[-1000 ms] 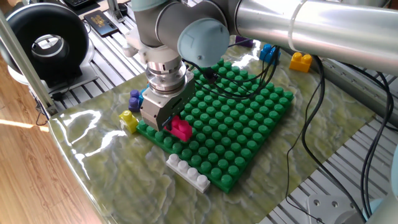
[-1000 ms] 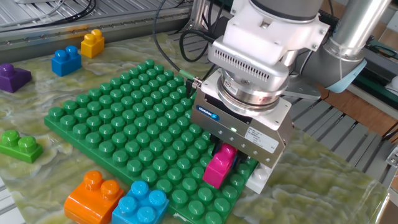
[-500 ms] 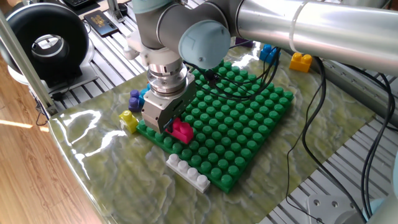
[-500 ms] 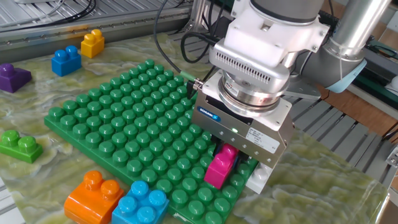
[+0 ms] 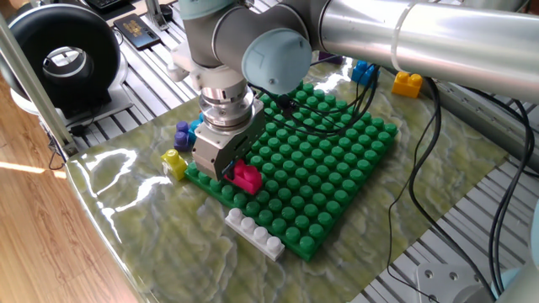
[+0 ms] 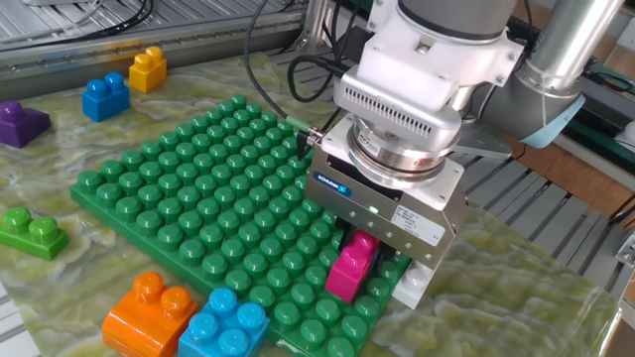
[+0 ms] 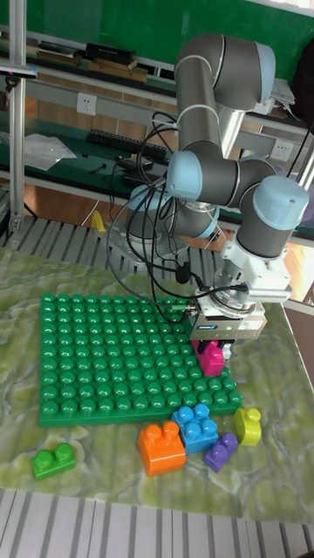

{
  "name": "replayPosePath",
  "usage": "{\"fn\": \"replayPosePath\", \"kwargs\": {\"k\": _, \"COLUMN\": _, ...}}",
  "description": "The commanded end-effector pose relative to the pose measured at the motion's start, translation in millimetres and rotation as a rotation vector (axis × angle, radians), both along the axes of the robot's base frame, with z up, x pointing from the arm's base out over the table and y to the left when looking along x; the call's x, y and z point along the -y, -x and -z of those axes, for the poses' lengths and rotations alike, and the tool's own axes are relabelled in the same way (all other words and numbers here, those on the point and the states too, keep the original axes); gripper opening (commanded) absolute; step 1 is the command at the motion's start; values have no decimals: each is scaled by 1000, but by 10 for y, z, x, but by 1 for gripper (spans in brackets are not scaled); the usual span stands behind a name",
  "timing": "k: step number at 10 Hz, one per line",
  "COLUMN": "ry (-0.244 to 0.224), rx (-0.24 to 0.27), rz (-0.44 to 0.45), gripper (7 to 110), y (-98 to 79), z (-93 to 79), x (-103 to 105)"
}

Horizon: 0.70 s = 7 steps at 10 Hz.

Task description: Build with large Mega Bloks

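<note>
A magenta Mega Blok (image 6: 351,268) stands tilted on the near corner of the green studded baseplate (image 6: 179,188). My gripper (image 6: 357,248) hangs straight over it, its fingers down either side and shut on the block. The same block (image 5: 246,177) pokes out from under the gripper (image 5: 232,173) at the plate's front-left corner. From the tall fixed view, the block (image 7: 210,357) sits under the gripper (image 7: 213,352) at the plate's right edge. A white-grey block (image 5: 254,233) lies just off the baseplate (image 5: 337,168).
Orange (image 6: 149,312) and light blue (image 6: 223,325) blocks lie beside the plate's near edge, a yellow one (image 7: 248,426) and a purple one (image 7: 220,452) close by. A small green block (image 6: 30,233) lies apart. Purple (image 6: 20,124), blue (image 6: 104,97) and yellow (image 6: 147,67) blocks sit far off. Cables trail over the plate.
Almost nothing differs; the gripper has shifted by only a few pixels and the magenta block has stayed in place on the plate's corner.
</note>
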<state>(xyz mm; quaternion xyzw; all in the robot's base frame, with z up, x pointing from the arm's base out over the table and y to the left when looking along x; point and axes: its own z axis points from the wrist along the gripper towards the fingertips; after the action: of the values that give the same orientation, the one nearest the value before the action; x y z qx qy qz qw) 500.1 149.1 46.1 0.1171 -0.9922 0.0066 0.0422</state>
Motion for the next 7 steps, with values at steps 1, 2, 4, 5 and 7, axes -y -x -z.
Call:
{"fn": "replayPosePath", "kwargs": {"k": 1, "ry": -18, "rx": 1, "rz": 27, "gripper": 7, "y": -9, "z": 3, "x": -40}}
{"fn": "replayPosePath", "kwargs": {"k": 2, "ry": -24, "rx": -2, "rz": 38, "gripper": 7, "y": -1, "z": 11, "x": -53}}
{"fn": "replayPosePath", "kwargs": {"k": 4, "ry": -23, "rx": -4, "rz": 39, "gripper": 7, "y": 8, "z": 26, "x": -44}}
{"fn": "replayPosePath", "kwargs": {"k": 5, "ry": -24, "rx": -4, "rz": 38, "gripper": 7, "y": 13, "z": 34, "x": -38}}
{"fn": "replayPosePath", "kwargs": {"k": 7, "ry": -22, "rx": -4, "rz": 33, "gripper": 7, "y": 20, "z": 49, "x": -24}}
